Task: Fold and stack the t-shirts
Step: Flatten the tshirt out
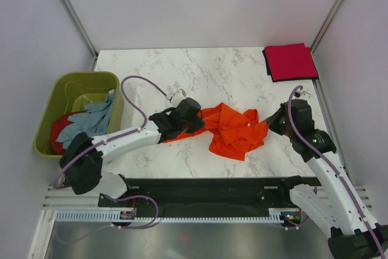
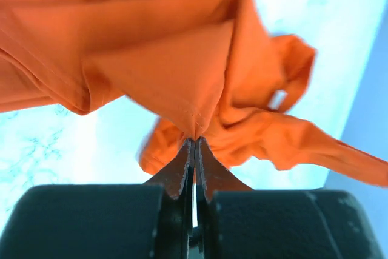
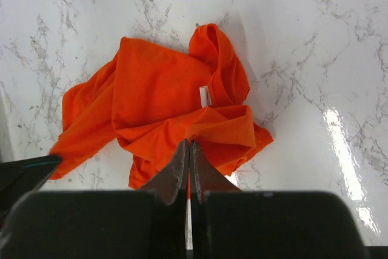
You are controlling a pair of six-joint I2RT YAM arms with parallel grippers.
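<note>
Left claw (image 2: 194, 142) clenched on a pinch of the orange t-shirt (image 1: 233, 128), that end raised off the marble table (image 1: 182, 71); right claw (image 3: 189, 144) also clenched, apparently on the opposite hem. The crumpled shirt's long axis runs left to right between the 2 claws, so spreading it likely means drawing them apart. The right wrist view shows the white neck label (image 3: 205, 96). Only the top view shows the olive tub (image 1: 66, 86) holding a grey-blue t-shirt (image 1: 91, 119) and a red t-shirt (image 1: 59, 127), and 1 folded crimson t-shirt (image 1: 290, 62) at the far right corner.

4 tees (image 1: 233, 128) (image 1: 290, 61) (image 1: 91, 119) (image 1: 57, 127), 1 tub (image 1: 48, 113), 2 arms (image 1: 121, 141) (image 1: 327, 162)
</note>
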